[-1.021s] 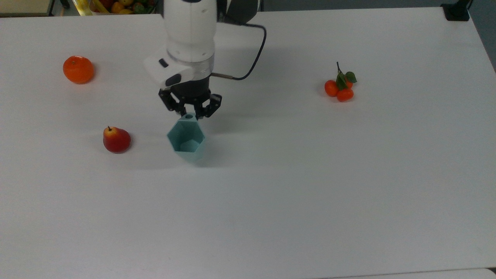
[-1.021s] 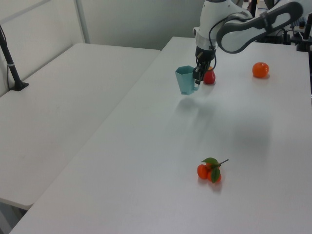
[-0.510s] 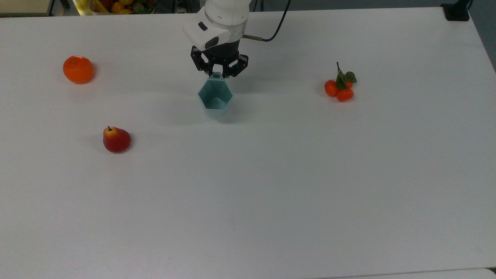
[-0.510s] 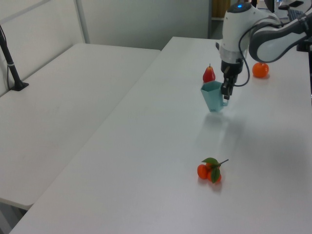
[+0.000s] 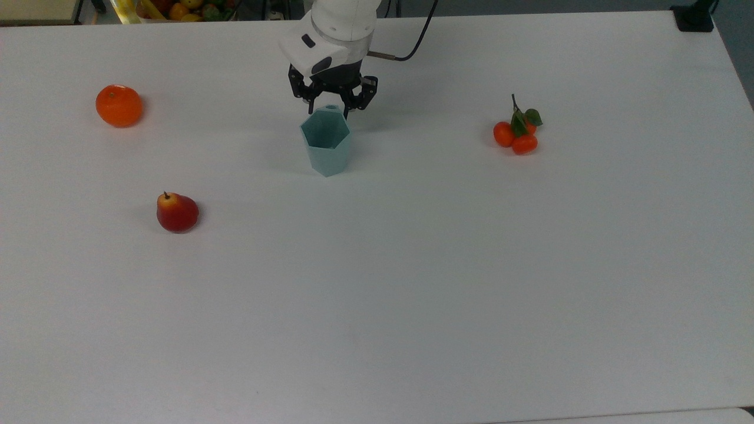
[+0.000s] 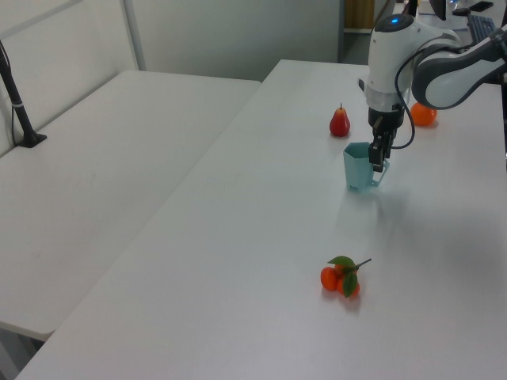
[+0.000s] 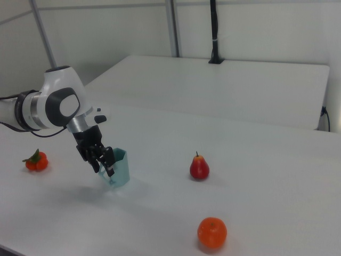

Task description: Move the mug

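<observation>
Your mug point(image 5: 326, 141) stands upright on the white worktop point(image 5: 412, 282), its hexagonal mouth open upward and its angular loop handle with the open middle turned toward the arm. The hand point(image 5: 333, 106) sits right at that handle, with one dark finger on each side of the loop and a sliver of gap showing, so it looks released rather than clenched on it. In the left view the mug point(image 6: 360, 166) rests with its base on the surface while the hand point(image 6: 379, 158) hangs at its rim on the left view's right. In the right view the hand point(image 7: 105, 165) covers the mug's point(image 7: 119, 167) near side. Farther out you have a red pear point(image 5: 176, 212) toward the top view's left, an orange point(image 5: 119, 105) beyond it near the far left edge, and a cluster of small tangerines with leaves point(image 5: 518, 133) well apart on the top view's right.
</observation>
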Robot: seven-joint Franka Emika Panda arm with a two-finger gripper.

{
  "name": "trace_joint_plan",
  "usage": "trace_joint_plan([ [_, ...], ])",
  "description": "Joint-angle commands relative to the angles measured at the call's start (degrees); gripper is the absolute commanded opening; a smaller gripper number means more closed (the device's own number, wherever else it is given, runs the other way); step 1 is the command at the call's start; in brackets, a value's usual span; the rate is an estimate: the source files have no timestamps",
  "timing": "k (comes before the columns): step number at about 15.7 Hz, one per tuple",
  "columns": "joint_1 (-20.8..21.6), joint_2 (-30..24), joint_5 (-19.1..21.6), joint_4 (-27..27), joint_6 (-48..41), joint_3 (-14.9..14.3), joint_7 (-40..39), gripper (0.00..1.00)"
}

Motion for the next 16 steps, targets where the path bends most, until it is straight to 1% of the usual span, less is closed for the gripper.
trace_joint_plan([
  [1, 1.68, -1.71, -1.06, 1.71, -6.40, -0.16, 0.48, 1.00],
  [4, 1.77, -1.53, -0.53, 7.67, -12.20, -0.07, -0.84, 1.00],
  [5, 1.68, -1.27, -0.36, 11.35, -13.61, 0.01, -1.45, 1.00],
  [8, 0.98, -0.30, 0.52, 19.01, -17.04, -0.25, -3.64, 1.00],
  [11, 1.07, -0.65, 4.03, 24.11, -23.53, -0.34, -10.23, 1.00],
  [13, 1.33, -1.26, 4.92, 28.07, -28.98, -0.34, -13.48, 1.00],
  [14, 1.16, -1.61, 5.62, 29.30, -31.01, -0.51, -14.28, 1.00],
  [16, 0.80, -3.36, 8.51, 30.19, -34.79, -1.04, -14.72, 1.00],
])
